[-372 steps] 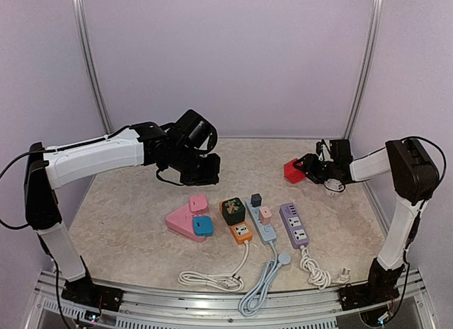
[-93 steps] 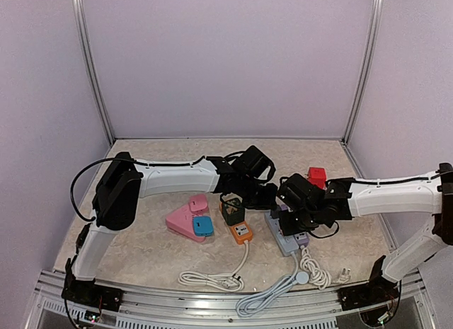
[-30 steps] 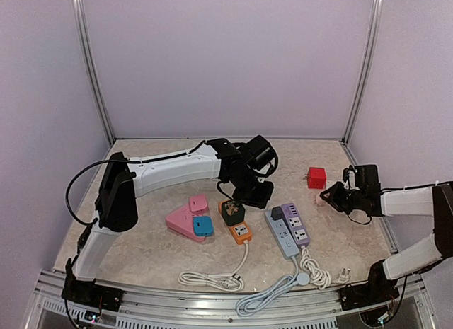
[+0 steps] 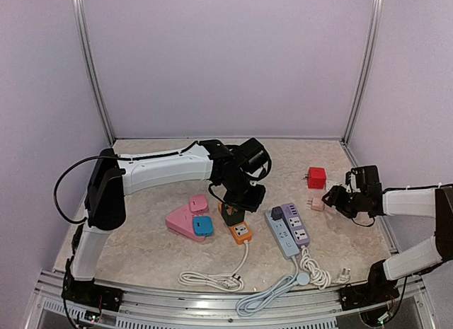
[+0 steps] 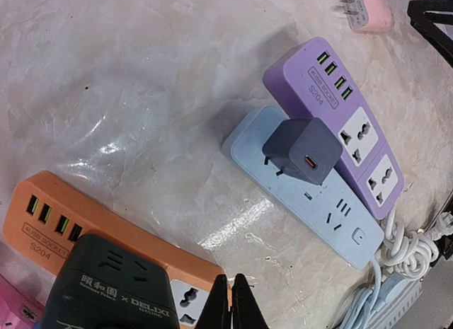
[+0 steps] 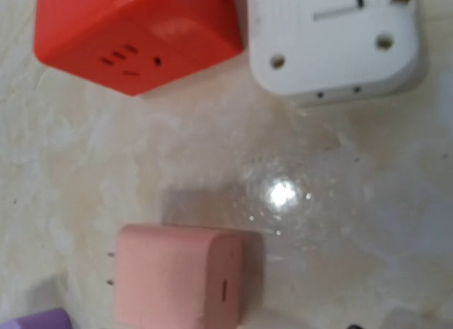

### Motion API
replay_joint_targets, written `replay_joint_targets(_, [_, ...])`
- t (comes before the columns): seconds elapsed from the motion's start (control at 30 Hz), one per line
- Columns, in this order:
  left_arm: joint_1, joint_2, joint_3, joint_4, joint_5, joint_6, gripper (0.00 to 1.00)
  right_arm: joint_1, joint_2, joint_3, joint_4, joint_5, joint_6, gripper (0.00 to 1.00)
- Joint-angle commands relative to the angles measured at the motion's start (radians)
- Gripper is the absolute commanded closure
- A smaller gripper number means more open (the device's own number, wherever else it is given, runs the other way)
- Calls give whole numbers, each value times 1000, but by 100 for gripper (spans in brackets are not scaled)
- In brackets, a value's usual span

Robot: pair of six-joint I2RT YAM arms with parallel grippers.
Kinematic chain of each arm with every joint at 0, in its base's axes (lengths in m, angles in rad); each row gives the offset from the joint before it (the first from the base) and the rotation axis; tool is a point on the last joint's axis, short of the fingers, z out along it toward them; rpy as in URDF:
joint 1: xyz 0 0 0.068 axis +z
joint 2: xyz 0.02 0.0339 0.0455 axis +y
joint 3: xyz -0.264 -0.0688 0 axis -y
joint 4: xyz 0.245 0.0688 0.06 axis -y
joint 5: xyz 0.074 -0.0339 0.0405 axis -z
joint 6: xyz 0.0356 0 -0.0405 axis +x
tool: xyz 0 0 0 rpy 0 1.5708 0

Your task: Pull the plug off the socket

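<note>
The dark grey plug (image 5: 303, 151) stands in the light blue power strip (image 5: 333, 216), also seen from above (image 4: 277, 214). A dark green cube plug (image 4: 232, 213) sits in the orange strip (image 4: 242, 233). My left gripper (image 5: 230, 304) is shut and empty, its tips over the orange strip's (image 5: 42, 216) edge beside the green cube (image 5: 106, 286). A pink plug (image 6: 177, 283) lies loose on the table, prongs to the left, just left of my right gripper (image 4: 334, 197). The right gripper's fingers stay outside its wrist view, spread apart and holding nothing.
A purple strip (image 4: 297, 225) lies against the blue one (image 4: 284, 238). A red cube socket (image 4: 316, 177) and a white adapter (image 6: 333, 39) lie beyond the pink plug. A pink triangular socket (image 4: 180, 223) with pink and blue plugs is at the left. Cords coil at the front (image 4: 269, 290).
The pink plug has left the blue strip and now lies on the table by the right gripper. My left gripper has moved down and right towards the green cube.
</note>
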Motion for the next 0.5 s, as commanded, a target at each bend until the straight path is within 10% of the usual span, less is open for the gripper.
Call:
replay_joint_targets(0.0, [-2,-52,-24,24,-11,-11,97,12,-68,67,-146,75,-69,31])
replay_joint_targets(0.47, [7,-77,-52,32,-31,-22,97,374,-34,277,-351,265,-85,41])
